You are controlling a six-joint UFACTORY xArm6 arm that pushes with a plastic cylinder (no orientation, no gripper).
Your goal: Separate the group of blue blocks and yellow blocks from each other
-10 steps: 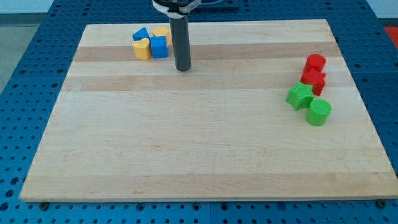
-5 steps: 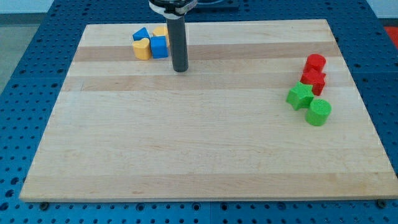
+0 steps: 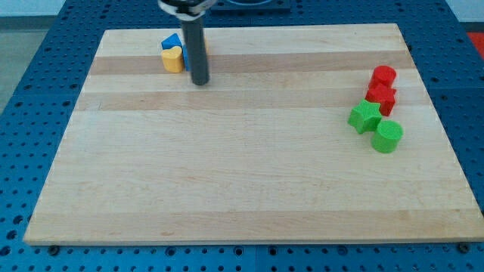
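Since the earlier frames, my tip (image 3: 200, 81) has shifted toward the view's left; the dark rod stands in front of the blue and yellow cluster, hiding part of it. The tip rests on the board just below and right of the yellow heart-shaped block (image 3: 173, 59). A blue block (image 3: 172, 41), shape unclear, shows above the yellow one, touching it. The arm carries no gripper, so there is no grasp to report.

Blocks appear moulded plastic, matte. At the view's right, well apart, sit a red cylinder (image 3: 383, 75), a second red block (image 3: 382, 97), a green star-like block (image 3: 365, 117) and a green cylinder (image 3: 388, 137), unmoved.

The surface is a pale wooden board (image 3: 242, 174) with faint grain bands, lying on a blue perforated bench (image 3: 23, 113).
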